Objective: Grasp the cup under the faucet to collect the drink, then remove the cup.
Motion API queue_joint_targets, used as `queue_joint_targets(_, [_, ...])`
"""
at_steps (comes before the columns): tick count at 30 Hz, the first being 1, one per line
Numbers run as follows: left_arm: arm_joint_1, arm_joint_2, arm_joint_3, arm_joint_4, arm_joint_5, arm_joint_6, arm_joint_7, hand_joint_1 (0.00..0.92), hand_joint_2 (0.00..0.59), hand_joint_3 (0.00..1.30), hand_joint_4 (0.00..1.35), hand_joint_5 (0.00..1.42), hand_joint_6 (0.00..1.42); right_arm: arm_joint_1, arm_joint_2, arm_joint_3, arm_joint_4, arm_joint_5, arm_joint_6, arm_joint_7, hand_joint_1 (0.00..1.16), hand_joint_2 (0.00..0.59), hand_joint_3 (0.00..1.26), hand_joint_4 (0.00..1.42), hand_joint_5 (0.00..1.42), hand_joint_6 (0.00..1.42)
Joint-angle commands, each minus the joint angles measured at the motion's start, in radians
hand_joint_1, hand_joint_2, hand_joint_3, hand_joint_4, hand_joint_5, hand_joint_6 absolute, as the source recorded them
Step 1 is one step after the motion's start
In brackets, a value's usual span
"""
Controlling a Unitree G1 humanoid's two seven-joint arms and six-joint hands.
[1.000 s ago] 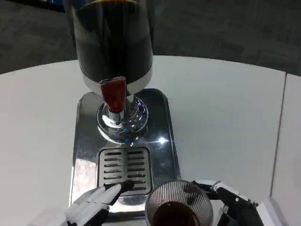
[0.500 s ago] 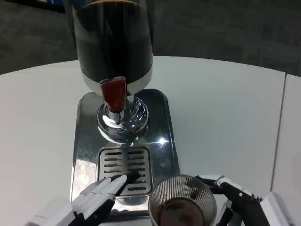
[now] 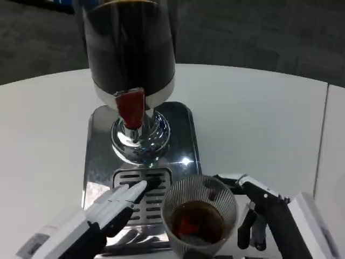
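A ribbed clear glass cup [image 3: 198,215] with brown drink in its bottom is held by my right hand [image 3: 259,210] at the front right of the drip grate [image 3: 140,197], its fingers wrapped around the cup's right side. The dark drink dispenser [image 3: 129,48] stands behind, its red tap lever [image 3: 129,106] above a chrome spout [image 3: 140,135]. The cup sits forward and right of the spout, not under it. My left hand [image 3: 116,208] reaches over the grate with fingers stretched out, holding nothing, just left of the cup.
The dispenser stands on a shiny steel base tray [image 3: 188,140] on the round white table [image 3: 259,124]. Bare tabletop lies to the right and left of the tray. Dark carpet [image 3: 259,32] shows beyond the table's far edge.
My right hand has carried the cup up and back toward the grate. My left hand has slid further forward over the grate.
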Motion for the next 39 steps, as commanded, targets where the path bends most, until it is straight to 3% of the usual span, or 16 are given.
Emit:
queue_joint_targets(1, [-0.021,0.02,-0.01,0.007,0.003,0.029,-0.01,0.0,0.117,0.0,0.0,0.0,0.0,-0.046,0.016,-0.003,0.005,0.008,-0.002,0.002,1.09,0.232,0.84,0.91,1.1,1.27])
queue_joint_targets(18, [-0.083,0.025,-0.029,0.019,0.009,0.09,0.0,0.0,0.114,0.0,0.0,0.0,0.0,-0.146,0.019,-0.013,0.072,0.017,0.024,0.011,1.09,0.232,0.84,0.91,1.1,1.27])
queue_joint_targets(39, [-0.106,0.015,-0.059,0.024,0.041,0.109,0.018,0.0,0.114,0.0,0.0,0.0,0.0,-0.166,0.021,-0.013,0.081,0.015,0.041,0.019,1.09,0.231,0.84,0.91,1.1,1.27])
